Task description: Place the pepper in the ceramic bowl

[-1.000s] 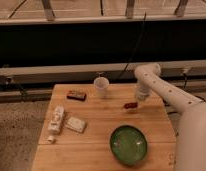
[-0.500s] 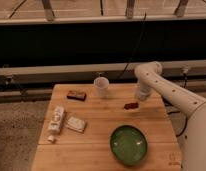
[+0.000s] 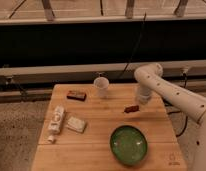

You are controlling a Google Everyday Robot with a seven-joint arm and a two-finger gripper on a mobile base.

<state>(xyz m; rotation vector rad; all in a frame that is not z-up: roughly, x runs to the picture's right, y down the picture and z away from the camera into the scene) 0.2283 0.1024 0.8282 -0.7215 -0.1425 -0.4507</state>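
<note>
While the arm [image 3: 171,92] reaches in from the right with its elbow bent over the far right corner of the counter [image 3: 96,156], the gripper [image 3: 141,98] hangs low above the wood near the right edge. Whether it is open or closed cannot be told, nor whether it has anything in its hold. The pepper [image 3: 131,108] is just left of the gripper and a little nearer; the two touch. The bowl [image 3: 128,145] sits well apart from the pepper, on the near side of the counter and almost straight in front of it, with nothing inside.

Compared with half a second ago, very little differs: the arm keeps the same bent pose and the gripper stays at about the same spot with the pepper beside it. Against a second ago, the gripper has drifted slightly right. The bowl is unmoved.

A white cup [image 3: 101,87] stands upright at the far middle, left of the gripper. A dark block [image 3: 76,95] lies flat further left. Near the left edge a pale tube [image 3: 57,120] lies on its side, and a flat white packet [image 3: 75,124] rests just beside it on the right. None of these has shifted.
</note>
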